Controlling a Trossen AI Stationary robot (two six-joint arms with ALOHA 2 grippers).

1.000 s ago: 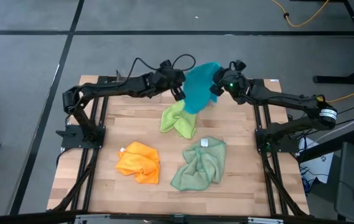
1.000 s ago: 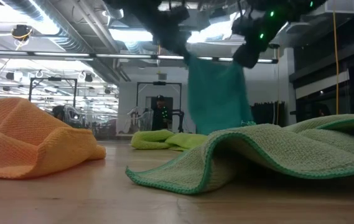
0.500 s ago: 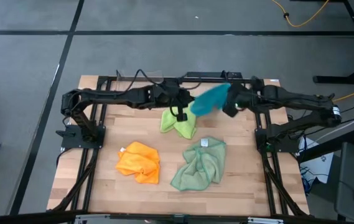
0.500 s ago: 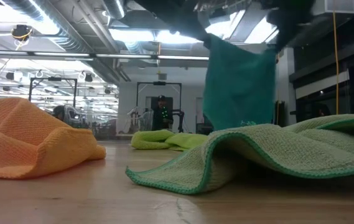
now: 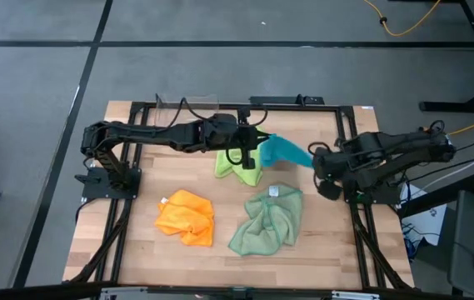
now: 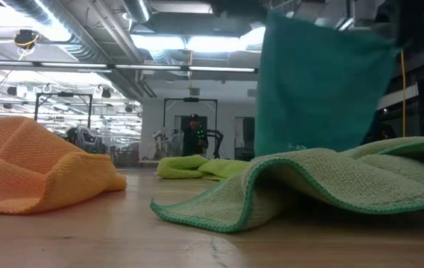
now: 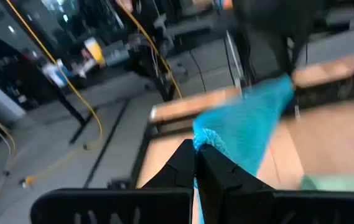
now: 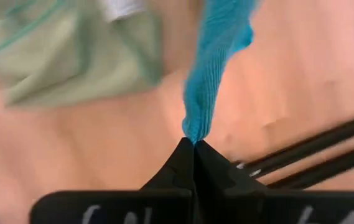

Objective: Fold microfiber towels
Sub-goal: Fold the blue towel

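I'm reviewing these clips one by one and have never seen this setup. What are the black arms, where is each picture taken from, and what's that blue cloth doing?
Two robot arms work at a wooden table. One picture looks straight down, one sits at table height, and two ride on the arms' wrists. The left gripper and the right gripper are each shut on a corner of the teal towel, stretching it in the air between them. Three more towels lie crumpled on the table: the lime green towel, the orange towel and the sage green towel. None is folded yet.
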